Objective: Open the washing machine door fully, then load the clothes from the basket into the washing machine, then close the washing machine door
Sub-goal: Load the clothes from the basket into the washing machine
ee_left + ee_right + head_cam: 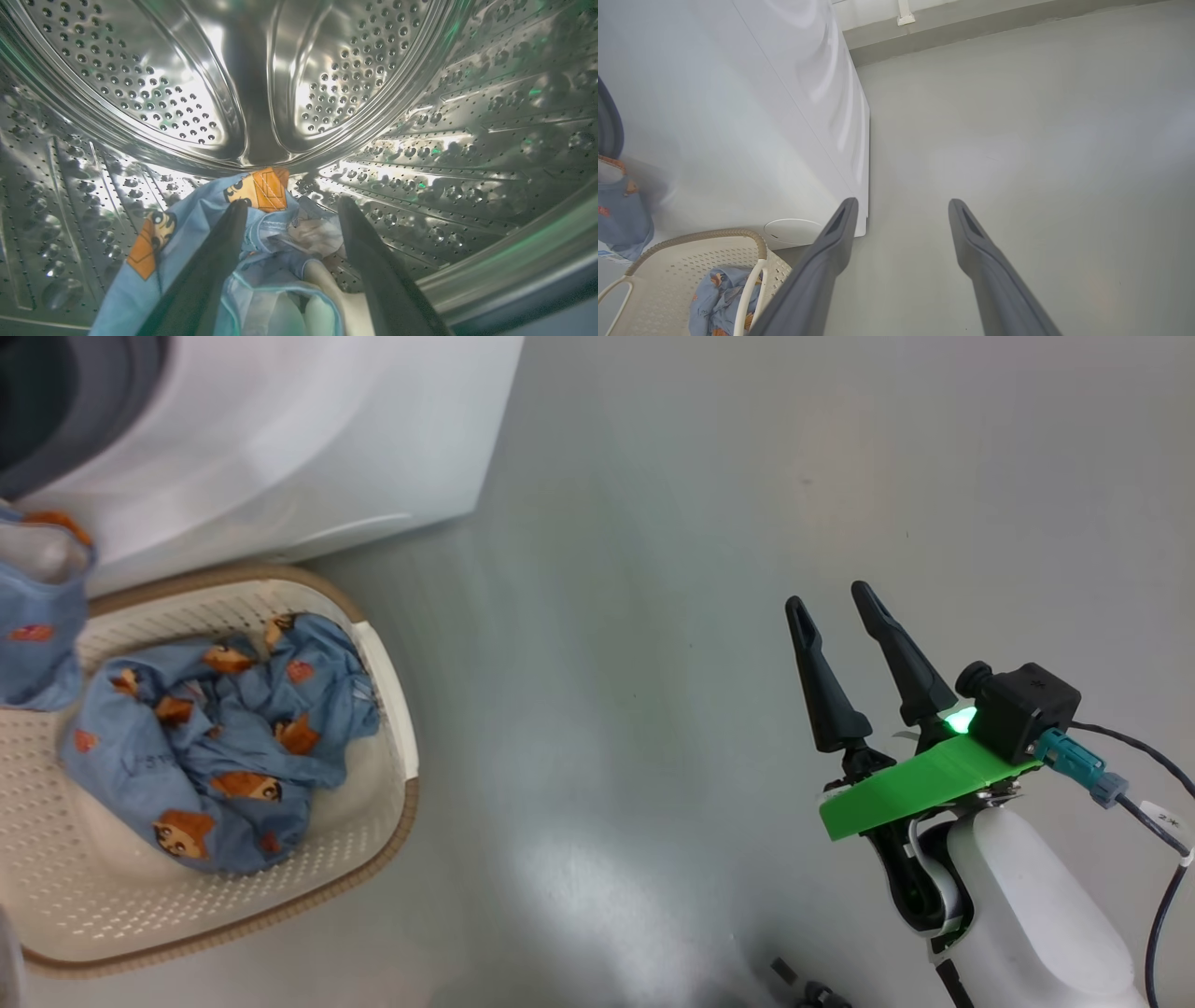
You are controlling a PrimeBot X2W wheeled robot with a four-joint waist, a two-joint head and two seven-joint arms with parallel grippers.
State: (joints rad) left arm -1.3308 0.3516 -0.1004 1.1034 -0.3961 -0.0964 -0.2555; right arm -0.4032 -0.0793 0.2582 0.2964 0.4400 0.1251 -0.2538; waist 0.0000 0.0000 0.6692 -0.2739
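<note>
My left gripper [292, 204] is inside the washing machine's steel drum [140, 93], its jaws spread open. A light blue piece of the clothes [196, 224] with orange patches lies on the drum floor between and over its fingers. In the head view the white washing machine [280, 429] stands at the upper left, and a blue piece [37, 607] hangs from its opening. Below it, the cream basket [397, 709] holds more blue clothes [224, 737]. My right gripper [828, 597] is open and empty over the floor, well right of the basket. The washing machine door is out of view.
Grey floor [653, 616] stretches from the basket to my right arm. In the right wrist view the machine's white side [784, 116] runs back to a wall skirting [971, 28], with the basket [668, 270] at the lower left. A cable [1162, 859] trails from my right wrist.
</note>
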